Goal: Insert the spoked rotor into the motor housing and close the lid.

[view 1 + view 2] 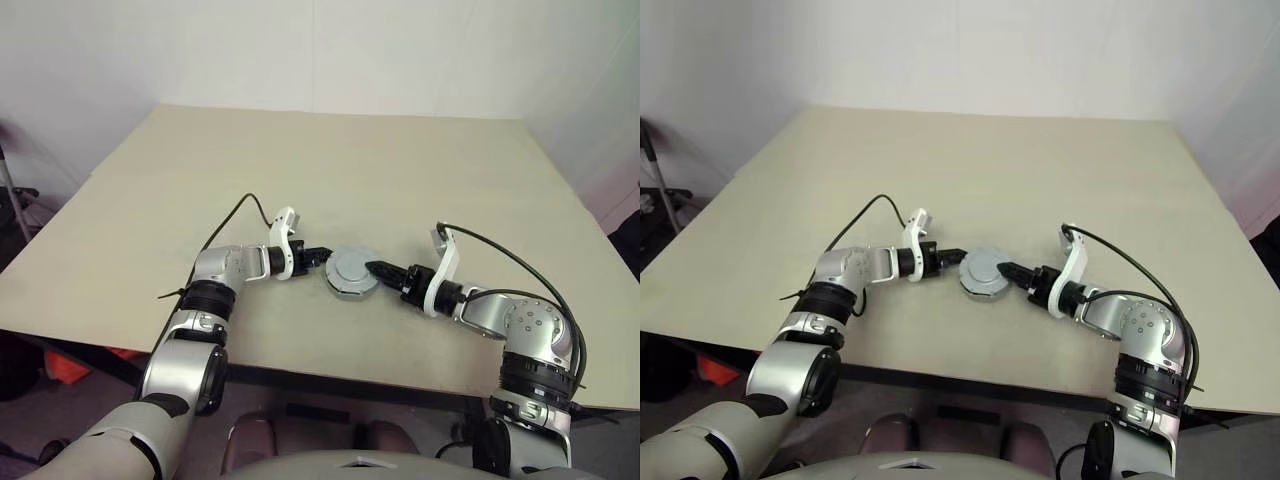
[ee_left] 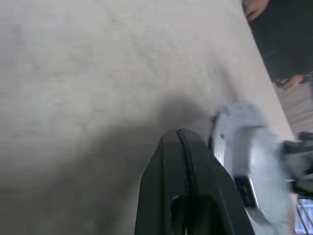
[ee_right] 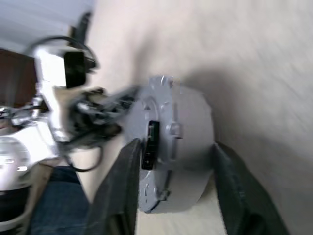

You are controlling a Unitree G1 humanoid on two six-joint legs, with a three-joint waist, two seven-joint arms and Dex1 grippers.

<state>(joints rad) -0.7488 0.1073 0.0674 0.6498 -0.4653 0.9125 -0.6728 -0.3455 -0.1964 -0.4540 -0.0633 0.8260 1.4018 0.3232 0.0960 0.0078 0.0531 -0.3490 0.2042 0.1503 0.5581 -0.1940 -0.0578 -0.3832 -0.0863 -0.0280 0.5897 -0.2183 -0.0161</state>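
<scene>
Round grey metal motor housing [image 1: 353, 272], dull grey notched lid [image 1: 986, 266] on top, sits near the front edge of the beige table [image 1: 330, 170]. Right gripper [image 3: 171, 147] straddles it, fingers apart. Left gripper [image 1: 322, 257], fingers together, touches its opposite side.

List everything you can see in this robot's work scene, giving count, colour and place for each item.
table: one, beige, under everything
motor housing: one, grey, round, near the table's front edge, between the two claws
lid: one, dull grey, seated on the housing
orange object: one, below the table's left edge; cannot tell what it is
person's hands: two, beyond the table's edge
left claw: one, black, shut, tip at the housing's left side
right claw: one, black, open, fingers either side of the housing
</scene>
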